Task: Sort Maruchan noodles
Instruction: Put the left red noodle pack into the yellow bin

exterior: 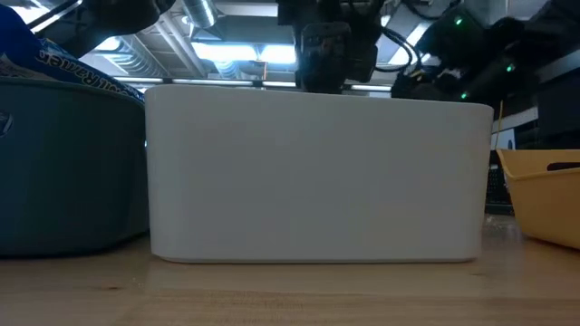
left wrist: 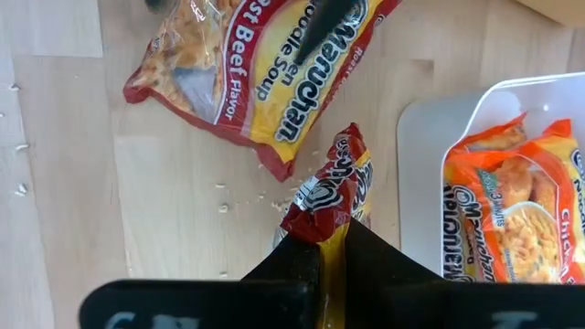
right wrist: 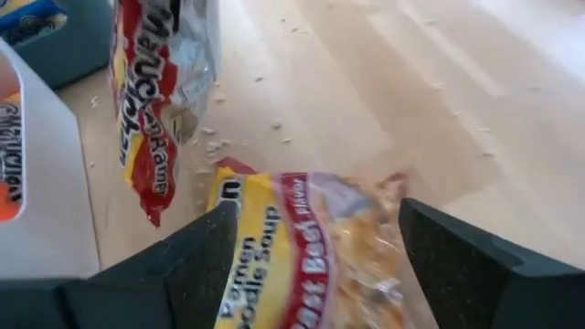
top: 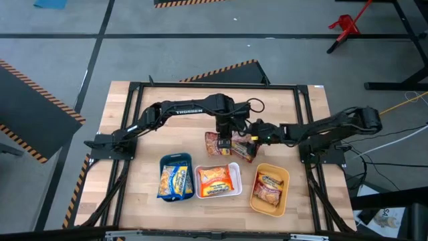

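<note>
While the left end effector is clenched on one end of a dark red Maruchan packet w/ the rest hanging free, the right end effector is spread wide over a second dark red packet lying flat on the tabletop, nothing gripped yet. Both sit at the table's centre, just on the far side of the three trays. Sorted so far: blue packets in the teal tray on the left, orange packets in the white tray in the middle, red ones in the orange tray on the right.

Risks, as a judgement: the left's pinch is on a thin crinkly edge, so the packet could slip or swing on a fast move. The arms are v. close, so a carry toward the orange tray may cross the right arm's path & clip it. The right's fingers could push the flat packet along rather than pinch it
</note>
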Motion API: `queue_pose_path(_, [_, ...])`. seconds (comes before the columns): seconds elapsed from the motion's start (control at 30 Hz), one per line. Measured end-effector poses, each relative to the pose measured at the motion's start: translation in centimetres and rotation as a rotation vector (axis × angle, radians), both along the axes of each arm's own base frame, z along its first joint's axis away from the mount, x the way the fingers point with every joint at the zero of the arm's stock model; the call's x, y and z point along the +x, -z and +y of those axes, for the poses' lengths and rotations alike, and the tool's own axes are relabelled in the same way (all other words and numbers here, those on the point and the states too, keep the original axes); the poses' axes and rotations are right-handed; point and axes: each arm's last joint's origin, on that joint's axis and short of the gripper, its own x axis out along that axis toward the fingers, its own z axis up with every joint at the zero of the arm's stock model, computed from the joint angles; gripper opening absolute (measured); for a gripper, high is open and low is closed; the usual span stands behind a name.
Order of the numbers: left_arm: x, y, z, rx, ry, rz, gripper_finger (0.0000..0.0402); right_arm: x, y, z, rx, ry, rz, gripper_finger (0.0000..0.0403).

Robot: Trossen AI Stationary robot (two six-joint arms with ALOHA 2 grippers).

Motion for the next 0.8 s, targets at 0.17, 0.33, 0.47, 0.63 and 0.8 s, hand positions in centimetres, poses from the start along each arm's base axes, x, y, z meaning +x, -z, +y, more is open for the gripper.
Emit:
queue_pose_path(0.17, [0.0, 0.0, 0.0, -0.004, -0.014, 0.003, 0.0011, -2.3, -2.4, -0.1, -0.036, 0.032, 0.006, 0.0294])
queue_pose_path(0.33, [0.0, -0.8, -0.1, 0.002, -0.031, -0.034, 0.0008, -5.5, -5.1, 0.0, -0.032, 0.041, -0.041, 0.0294])
queue_pose_path(0.47, [0.4, -4.1, -0.2, 0.09, -0.071, -0.247, 0.0006, -8.2, -7.2, 0.0, -0.039, 0.097, -0.137, 0.0294])
queue_pose_path(0.63, [-0.5, -8.7, 0.8, 0.186, -0.175, -0.444, 0.0005, -11.0, -8.7, -0.1, -0.052, 0.15, -0.239, 0.0294])
queue_pose_path(0.8, [-2.4, -13.1, 0.7, 0.156, -0.261, -0.598, 0.0005, -12.9, -9.2, -0.1, -0.056, 0.207, -0.295, 0.0294])
